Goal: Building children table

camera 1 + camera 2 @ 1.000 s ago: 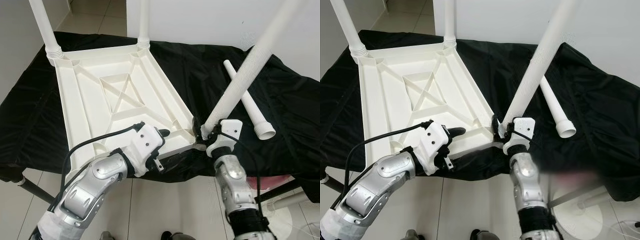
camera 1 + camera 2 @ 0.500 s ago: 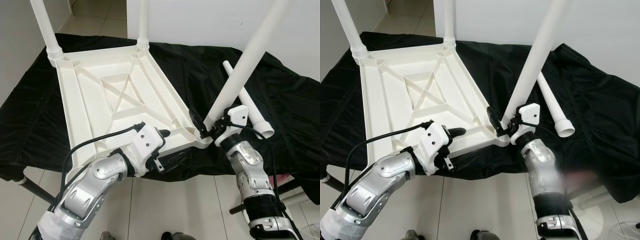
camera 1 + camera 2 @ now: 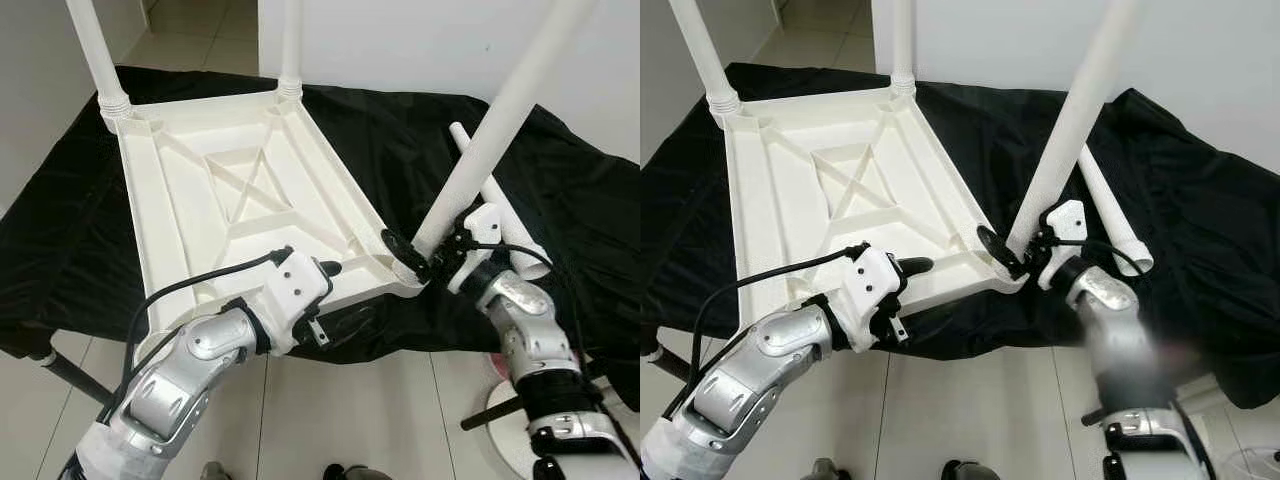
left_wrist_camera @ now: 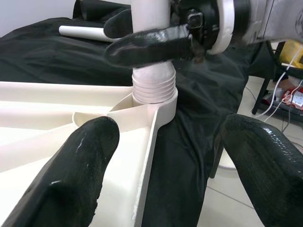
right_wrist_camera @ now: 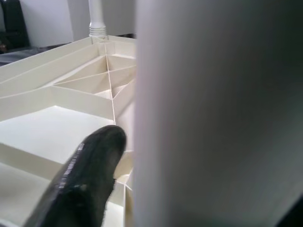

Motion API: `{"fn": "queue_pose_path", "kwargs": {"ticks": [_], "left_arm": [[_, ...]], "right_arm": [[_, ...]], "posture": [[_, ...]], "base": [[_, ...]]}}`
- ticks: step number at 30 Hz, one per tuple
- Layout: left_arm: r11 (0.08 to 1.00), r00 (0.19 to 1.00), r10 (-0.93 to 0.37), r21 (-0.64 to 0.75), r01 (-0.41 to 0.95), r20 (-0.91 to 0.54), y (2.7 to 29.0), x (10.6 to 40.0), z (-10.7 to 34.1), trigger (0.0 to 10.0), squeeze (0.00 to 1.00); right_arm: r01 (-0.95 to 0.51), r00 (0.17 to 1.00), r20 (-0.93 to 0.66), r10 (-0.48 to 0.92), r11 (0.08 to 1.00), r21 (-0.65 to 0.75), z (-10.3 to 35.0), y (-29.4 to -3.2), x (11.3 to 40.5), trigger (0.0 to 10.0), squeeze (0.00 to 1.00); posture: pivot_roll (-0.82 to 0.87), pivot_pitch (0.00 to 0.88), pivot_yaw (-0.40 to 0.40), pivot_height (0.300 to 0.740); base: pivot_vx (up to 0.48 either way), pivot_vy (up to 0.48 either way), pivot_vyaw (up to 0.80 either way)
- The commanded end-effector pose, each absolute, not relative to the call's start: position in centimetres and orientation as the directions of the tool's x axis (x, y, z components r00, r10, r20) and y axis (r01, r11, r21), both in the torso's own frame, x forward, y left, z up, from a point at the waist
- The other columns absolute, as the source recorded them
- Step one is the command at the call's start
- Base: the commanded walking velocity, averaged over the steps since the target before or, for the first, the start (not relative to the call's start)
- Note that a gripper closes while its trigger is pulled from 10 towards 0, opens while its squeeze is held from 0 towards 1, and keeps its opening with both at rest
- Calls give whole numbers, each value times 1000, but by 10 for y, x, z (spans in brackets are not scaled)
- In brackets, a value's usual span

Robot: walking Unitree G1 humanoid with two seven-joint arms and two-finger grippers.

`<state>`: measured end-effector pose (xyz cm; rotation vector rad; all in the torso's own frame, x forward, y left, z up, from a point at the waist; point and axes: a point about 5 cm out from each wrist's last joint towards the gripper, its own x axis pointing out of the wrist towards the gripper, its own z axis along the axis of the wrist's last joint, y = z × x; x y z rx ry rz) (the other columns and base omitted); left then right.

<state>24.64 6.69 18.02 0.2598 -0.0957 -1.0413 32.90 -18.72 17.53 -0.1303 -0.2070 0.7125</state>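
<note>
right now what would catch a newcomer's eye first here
An upturned white children's table top lies on a black cloth, with two legs standing at its far corners. At the near right corner the right hand holds its open fingers around a slanted leg whose threaded end sits in the socket. A spare leg lies beside it.

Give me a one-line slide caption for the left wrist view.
Right pincer open around a white leg in the upturned tabletop corner socket, framed by open left pincer's fingers.
</note>
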Motion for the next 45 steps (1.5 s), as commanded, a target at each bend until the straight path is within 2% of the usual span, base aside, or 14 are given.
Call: {"fn": "queue_pose_path", "kwargs": {"ticks": [1,12,13,21,26,28,36,45], "left_arm": [[412,444,-893,268,871,-72,62,242,179,10000,0],[414,450,-890,283,865,-72,60,243,179,10000,0],[415,451,-889,285,864,-72,61,243,179,10000,0],[413,450,-890,285,865,-74,60,244,179,10000,0],[412,449,-890,285,865,-75,59,244,177,10000,0],[415,451,-889,285,864,-73,59,244,177,10000,0],[423,461,-884,294,857,-72,59,247,176,10000,0],[424,467,-881,306,852,-80,61,251,175,10000,0]], "right_arm": [[-655,729,114,675,736,-173,171,-191,329,78,0],[-647,743,101,662,749,-144,165,-198,329,0,0],[-642,751,99,653,757,-127,163,-198,329,10000,0],[-611,780,103,617,787,-92,157,-195,328,10000,0],[-517,845,105,524,852,-82,155,-186,332,10000,0],[-431,896,77,437,899,-80,152,-185,335,10000,0],[-339,936,74,343,939,-60,153,-173,332,10000,0],[-34,998,55,31,998,56,149,-152,319,10000,0]], "posture": [[35,114,-71,740],[34,111,-70,740],[32,107,-69,740],[32,109,-69,740],[26,109,-74,740],[24,105,-80,740],[16,94,-90,740],[10,82,-86,740]], "base": [[0,0,0],[0,0,0],[0,0,0],[0,0,0],[0,0,0],[0,0,0],[0,0,0],[0,0,0]]}}
